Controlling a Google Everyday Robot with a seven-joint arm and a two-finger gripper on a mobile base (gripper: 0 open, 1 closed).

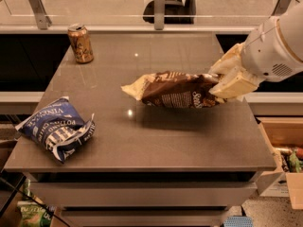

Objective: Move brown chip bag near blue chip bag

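The brown chip bag [173,90] is long and dark brown with a cream end. It hangs level above the right part of the grey table [142,141], casting a shadow below it. My gripper [228,79] is shut on the bag's right end, with cream fingers [234,85] over and under it. The blue chip bag [57,128] lies wrinkled at the table's front left corner, well to the left of the brown bag and apart from it.
A brown-gold drink can [80,43] stands upright at the table's back left. A glass rail with metal posts [160,6] runs behind the table. A cardboard box [284,155] with items sits on the floor at the right.
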